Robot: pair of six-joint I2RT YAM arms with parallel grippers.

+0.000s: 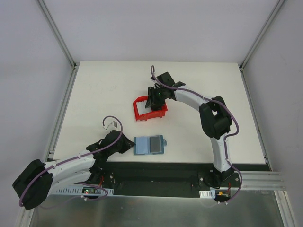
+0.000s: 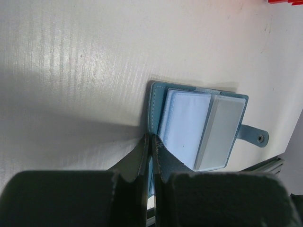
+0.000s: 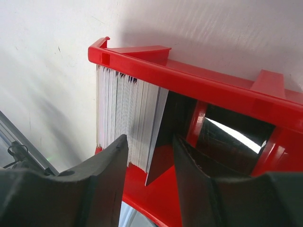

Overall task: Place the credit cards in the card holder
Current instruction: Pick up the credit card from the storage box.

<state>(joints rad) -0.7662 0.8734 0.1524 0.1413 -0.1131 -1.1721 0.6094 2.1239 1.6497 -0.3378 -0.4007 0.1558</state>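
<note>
1. The step in hand looked like picking a card. The right end effector (image 3: 149, 156) was lowered into the red bin (image 3: 189, 75), its jaws apart and straddling the near end of the credit cards (image 3: 125, 118), which stood on edge in a pale stack. It had hold of nothing yet.
2. A dark card (image 3: 158, 137) leaned at the open side of that stack, between the jaws.
3. The left end effector (image 2: 150, 146) was closed tight on the near edge of the card holder (image 2: 199, 125) and seemed to be pinning it. The holder lay spread open on the desk (image 1: 104, 94), near the arm bases and well apart from the bin, with its snap tab (image 2: 255, 137) pointing away.
4. One inner pocket looked grey; whether a card sat in it, I could not tell.
5. The next move would call for closing on a single card, lifting it clear and carrying it to a pocket.
6. The desk was white and matte, set between pale walls and aluminium posts (image 1: 57, 33)
</note>
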